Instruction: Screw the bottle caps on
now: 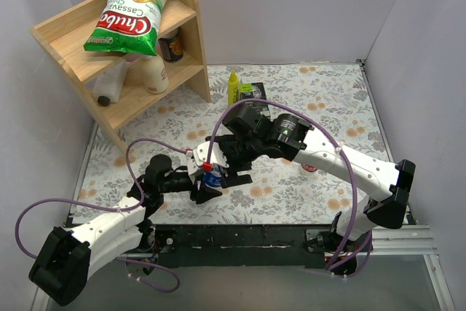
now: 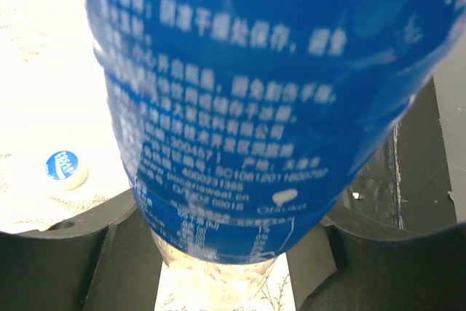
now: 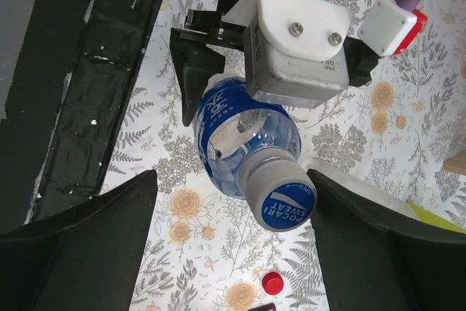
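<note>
Left gripper (image 1: 206, 184) pinches the blue-labelled bottle (image 3: 227, 130) by its body, a finger on each side, over the flowered mat (image 1: 328, 92) near the table's front edge. Right gripper (image 3: 237, 249) stands spread around the bottle's top, where a grey-blue cap (image 3: 285, 203) sits on the neck. A clear gap shows at one finger. The other is just beside the cap, and I cannot tell whether it touches. A red cap (image 3: 272, 282) lies on the mat near the bottle. A loose blue cap (image 2: 65, 167) lies on the mat beside the left gripper.
</note>
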Available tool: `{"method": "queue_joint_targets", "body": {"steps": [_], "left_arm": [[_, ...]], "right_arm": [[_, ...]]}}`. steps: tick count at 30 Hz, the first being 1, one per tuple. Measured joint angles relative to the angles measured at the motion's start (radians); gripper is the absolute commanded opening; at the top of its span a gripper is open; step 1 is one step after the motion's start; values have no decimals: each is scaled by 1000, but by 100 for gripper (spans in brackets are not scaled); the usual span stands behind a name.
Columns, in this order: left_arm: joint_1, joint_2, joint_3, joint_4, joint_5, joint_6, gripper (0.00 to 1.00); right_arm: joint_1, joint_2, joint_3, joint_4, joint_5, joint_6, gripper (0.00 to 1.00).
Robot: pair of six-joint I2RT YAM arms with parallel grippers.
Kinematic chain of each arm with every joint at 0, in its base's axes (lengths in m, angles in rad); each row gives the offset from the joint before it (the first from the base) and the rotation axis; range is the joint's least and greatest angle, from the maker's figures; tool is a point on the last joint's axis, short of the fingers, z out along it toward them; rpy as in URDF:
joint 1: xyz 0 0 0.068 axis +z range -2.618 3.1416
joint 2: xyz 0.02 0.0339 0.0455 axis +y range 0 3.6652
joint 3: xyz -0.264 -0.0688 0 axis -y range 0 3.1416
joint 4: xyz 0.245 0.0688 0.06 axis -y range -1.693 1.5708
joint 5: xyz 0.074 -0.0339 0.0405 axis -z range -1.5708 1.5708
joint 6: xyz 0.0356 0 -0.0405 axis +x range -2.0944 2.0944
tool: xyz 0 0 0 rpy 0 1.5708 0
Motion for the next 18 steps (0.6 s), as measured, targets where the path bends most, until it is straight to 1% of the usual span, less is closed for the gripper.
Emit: {"method": "queue_joint_targets", "body": {"steps": [18], "left_arm": [[55, 15, 0, 32, 12, -29, 0]], "right_arm": [[-3, -40, -51, 6, 127, 40, 88]]}}
